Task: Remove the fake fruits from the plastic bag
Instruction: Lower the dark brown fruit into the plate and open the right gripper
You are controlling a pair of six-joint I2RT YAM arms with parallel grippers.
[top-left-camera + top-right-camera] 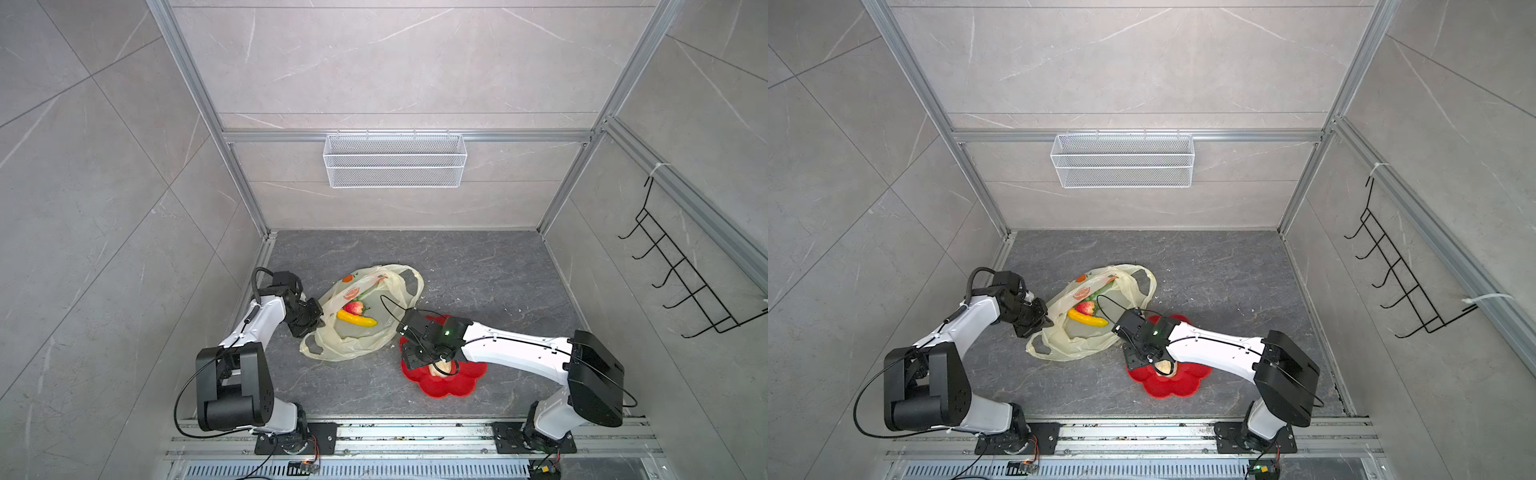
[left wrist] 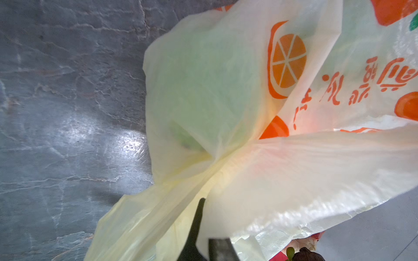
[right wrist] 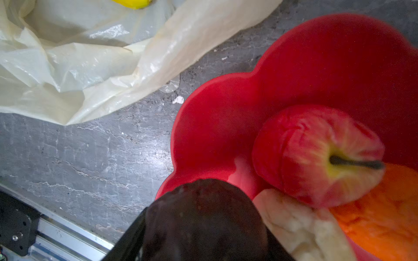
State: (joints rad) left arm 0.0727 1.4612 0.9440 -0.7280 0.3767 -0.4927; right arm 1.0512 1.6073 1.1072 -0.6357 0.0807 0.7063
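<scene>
Your left pincer (image 1: pixel 316 323) clamps an edge of the plastic bag (image 1: pixel 353 347) at the surface's (image 1: pixel 478 270) middle, banana (image 1: pixel 356 319) and strawberry (image 1: pixel 353 308) inside. Your right pincer (image 1: pixel 415 362) grips the dark brown fruit (image 3: pixel 203 221) over the red plate (image 1: pixel 457 386) near the front edge, beside apple (image 3: pixel 316 156), cream fruit (image 3: pixel 298 223) and orange (image 3: pixel 380 217).
</scene>
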